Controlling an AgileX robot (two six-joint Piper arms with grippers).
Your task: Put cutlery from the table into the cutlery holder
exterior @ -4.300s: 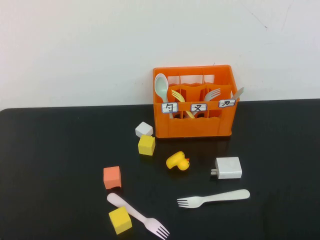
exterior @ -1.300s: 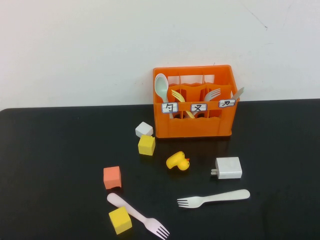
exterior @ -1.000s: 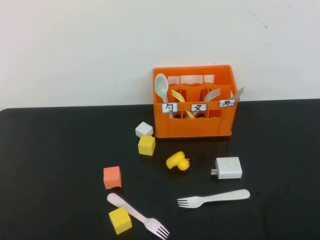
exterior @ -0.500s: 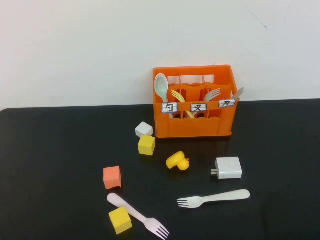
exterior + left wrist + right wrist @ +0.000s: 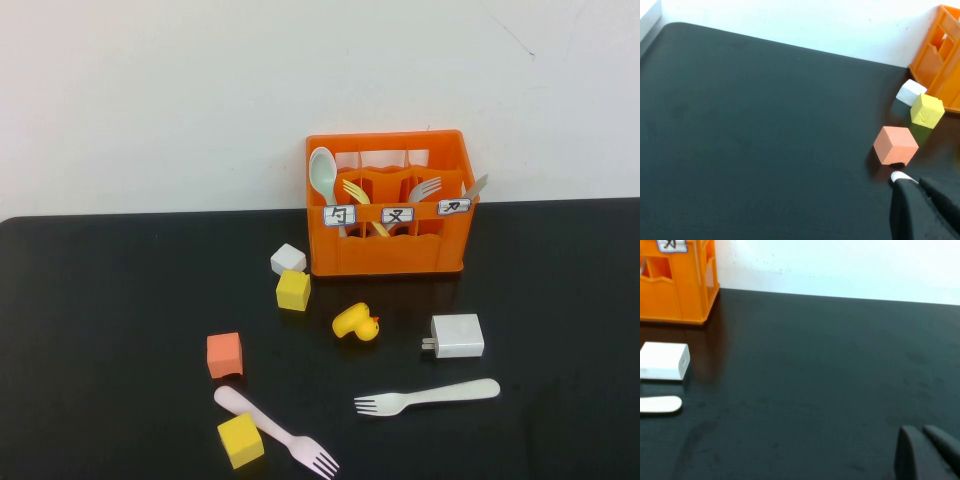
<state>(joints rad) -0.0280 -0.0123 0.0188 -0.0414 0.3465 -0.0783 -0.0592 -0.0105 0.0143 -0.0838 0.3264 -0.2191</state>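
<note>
High view: we haven't started; pink fork [image 5: 277, 432] and white fork [image 5: 428, 396] lie on the table [image 5: 100, 330], near side of the orange holder [image 5: 388, 204]. Left gripper [image 5: 922, 207] and right gripper [image 5: 927, 452] are closed, empty, parked. Next we open and reach for a fork.

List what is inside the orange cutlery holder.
The cutlery holder holds a pale green spoon, a small yellow fork, a grey fork and one grey tip. Its walls hide their lower ends.
</note>
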